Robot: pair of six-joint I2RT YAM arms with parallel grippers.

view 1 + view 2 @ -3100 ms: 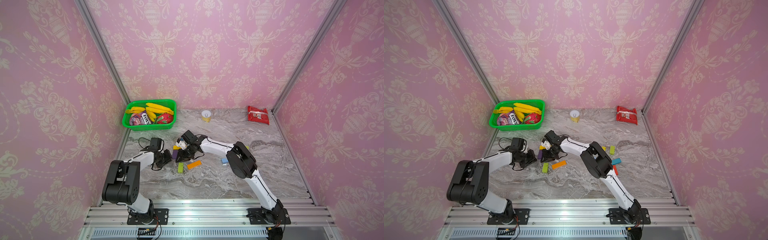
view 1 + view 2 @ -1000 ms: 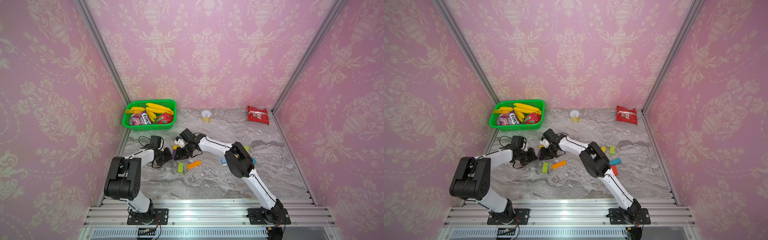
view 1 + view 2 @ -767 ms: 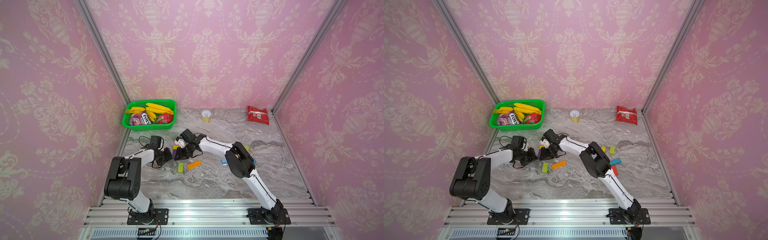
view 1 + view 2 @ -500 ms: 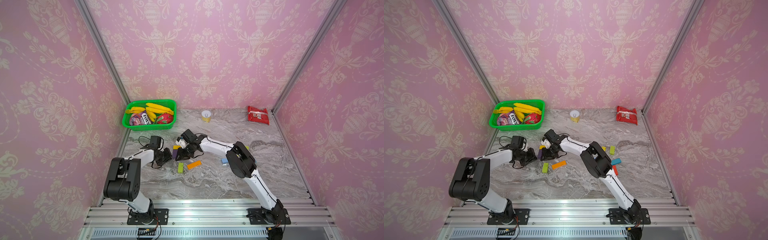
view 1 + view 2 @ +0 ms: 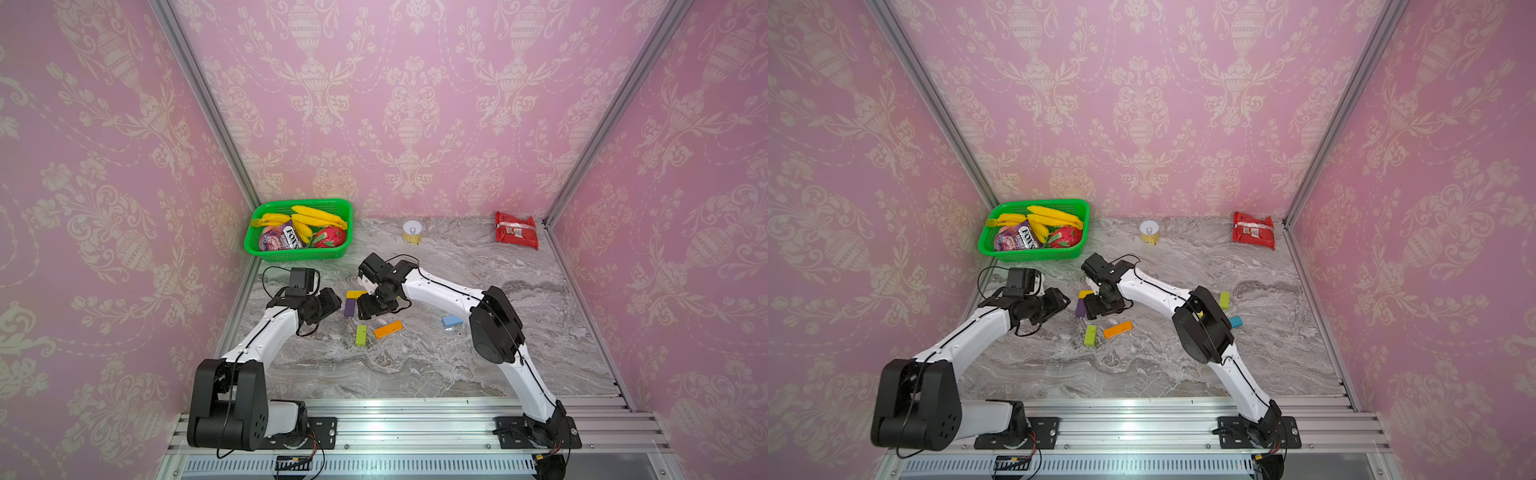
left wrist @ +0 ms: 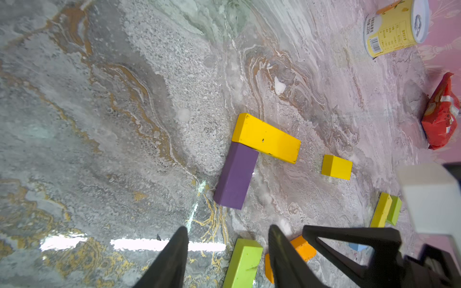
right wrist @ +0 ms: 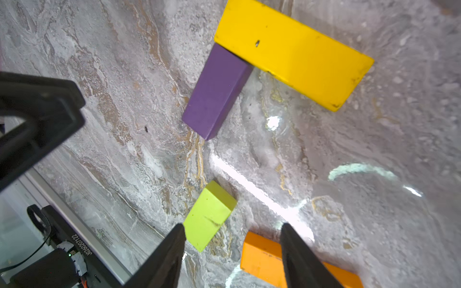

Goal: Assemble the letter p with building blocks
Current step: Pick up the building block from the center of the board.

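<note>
Left end effector (image 6: 228, 227) and right end effector (image 7: 232, 224) both gape empty over the counter (image 5: 415, 365), where the purple block (image 6: 235, 175) touches the yellow block (image 6: 267, 137) end-on, lime block (image 7: 209, 215) and orange block (image 7: 262, 256) nearby.

the desk (image 7: 374, 199) looks like polished marble, glossy enough to throw back bright streaks of light. the yellow block (image 7: 291, 54) has a matt painted face with small chips and specks; the purple block (image 7: 217, 89) is smooth and matt; the lime green block (image 7: 209, 217) bears a fine scratch. the basket (image 5: 299, 253) is green plastic mesh. the can (image 6: 394, 27) has a shiny metal lid. the snack packet (image 6: 441, 117) is crinkled glossy foil. the rail (image 5: 395, 415) at the desk's front edge is bare aluminium.
</note>
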